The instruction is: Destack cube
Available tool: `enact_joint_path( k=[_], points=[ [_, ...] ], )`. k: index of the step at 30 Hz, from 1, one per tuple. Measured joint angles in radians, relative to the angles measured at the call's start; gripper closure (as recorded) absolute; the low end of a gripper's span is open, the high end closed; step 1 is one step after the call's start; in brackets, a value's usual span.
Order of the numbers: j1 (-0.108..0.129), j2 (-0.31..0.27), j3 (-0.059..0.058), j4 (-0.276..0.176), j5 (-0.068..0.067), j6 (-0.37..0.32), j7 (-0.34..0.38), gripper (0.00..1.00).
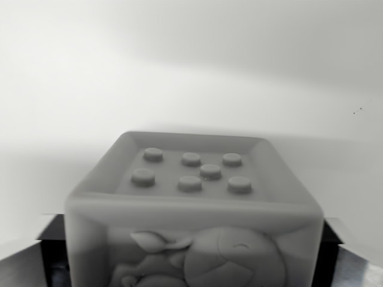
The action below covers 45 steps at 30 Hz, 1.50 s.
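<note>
The jaws stand spread, one dark finger (pixel 51 251) at the wrist view's left edge and one at the right, flanking a cube between them; whether the pads touch its sides cannot be told. The gripper (pixel 191 254) sits low in the frame, its tips cut off by the bottom edge.

A pale, bare surface (pixel 191 72) fills the upper half of the grey picture, shading darker toward the top right.

The cube (pixel 191 215) fills the lower middle of the frame, close to the lens and slightly blurred. It sits square to the camera, with no long axis to speak of. Its top face is a shallow recessed tray with a raised rim, facing up. In the recess stand seven round studs (pixel 190 183), six in two rows of three and one between them. The near face carries a moulded relief of rounded shapes (pixel 203 254), cropped at the bottom; what lies beneath the cube is out of view.
</note>
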Motion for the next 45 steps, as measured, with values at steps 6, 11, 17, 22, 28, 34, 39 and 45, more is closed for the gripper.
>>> enact_joint_path(
  k=[6,11,17,22,28,34,39,45],
  points=[
    [0.000,0.000,0.000,0.000,0.000,0.000,0.000,0.00],
    [0.000,0.000,0.000,0.000,0.000,0.000,0.000,0.00],
    [0.000,0.000,0.000,0.000,0.000,0.000,0.000,0.00],
    [0.000,0.000,0.000,0.000,0.000,-0.001,0.000,0.00],
    [0.000,-0.015,0.000,-0.004,0.000,-0.009,0.000,0.00],
    [0.000,-0.044,0.000,-0.012,0.000,-0.028,0.000,0.00],
    [0.000,-0.078,0.000,-0.021,0.000,-0.053,0.000,0.00],
    [0.000,-0.125,0.000,-0.032,0.000,-0.089,0.000,0.00]
  ],
)
